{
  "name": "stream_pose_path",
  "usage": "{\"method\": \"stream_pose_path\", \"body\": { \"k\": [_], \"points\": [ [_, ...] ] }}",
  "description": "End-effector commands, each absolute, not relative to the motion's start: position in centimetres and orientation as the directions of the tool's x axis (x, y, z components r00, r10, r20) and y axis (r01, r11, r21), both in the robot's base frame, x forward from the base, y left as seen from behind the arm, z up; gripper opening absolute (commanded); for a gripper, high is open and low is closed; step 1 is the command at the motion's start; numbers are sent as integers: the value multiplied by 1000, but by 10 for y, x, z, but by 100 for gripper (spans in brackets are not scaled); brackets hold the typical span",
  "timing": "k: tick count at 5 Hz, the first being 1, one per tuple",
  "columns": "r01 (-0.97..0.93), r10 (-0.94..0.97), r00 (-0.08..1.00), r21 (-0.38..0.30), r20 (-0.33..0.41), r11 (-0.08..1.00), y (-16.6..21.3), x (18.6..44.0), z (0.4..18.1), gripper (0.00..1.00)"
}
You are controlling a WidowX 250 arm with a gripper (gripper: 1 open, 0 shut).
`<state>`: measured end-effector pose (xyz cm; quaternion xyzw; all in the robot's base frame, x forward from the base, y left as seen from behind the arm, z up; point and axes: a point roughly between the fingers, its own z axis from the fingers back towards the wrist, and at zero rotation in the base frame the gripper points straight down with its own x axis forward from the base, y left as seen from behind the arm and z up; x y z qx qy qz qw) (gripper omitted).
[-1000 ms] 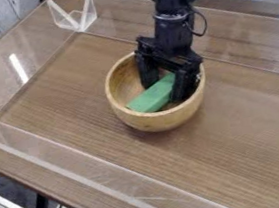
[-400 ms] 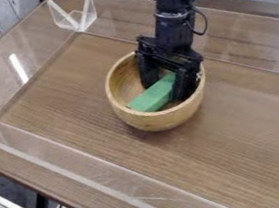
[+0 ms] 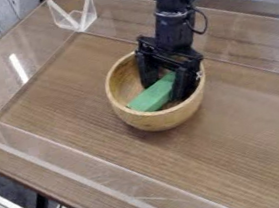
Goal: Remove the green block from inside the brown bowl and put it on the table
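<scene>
The black gripper (image 3: 169,74) reaches down into the brown bowl (image 3: 139,116) at the frame's centre, fingers (image 3: 146,69) spread wide on either side of the green block (image 3: 154,96), not clamped on it. The block lies tilted inside the bowl, on the wood-grain table (image 3: 59,90).

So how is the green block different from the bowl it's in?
The block is bright green; the bowl is light brown wood with grain. The block is a straight bar; the bowl is round and hollow. The block is much smaller and fits inside the bowl. The block leans tilted in the bowl; the bowl sits flat on the table. Both are plain, with no pictures on them.
</scene>
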<state>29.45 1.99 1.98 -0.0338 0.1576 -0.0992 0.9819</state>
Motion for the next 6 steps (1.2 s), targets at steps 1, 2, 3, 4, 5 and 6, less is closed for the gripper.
{"method": "stream_pose_path", "body": {
  "k": [1, 2, 3, 4, 5, 6],
  "points": [
    [216, -249, 912, -134, -326, 967, 24, 292, 7, 100],
    [220, -256, 908, -141, -332, 965, 24, 292, 6, 100],
    [224, -262, 904, -148, -338, 963, 24, 292, 6, 100],
    [222, -262, 901, -152, -346, 963, 24, 292, 5, 100],
    [221, -263, 898, -156, -353, 963, 25, 293, 5, 100],
    [219, -263, 896, -160, -357, 963, 25, 293, 4, 0]
  ]
}}
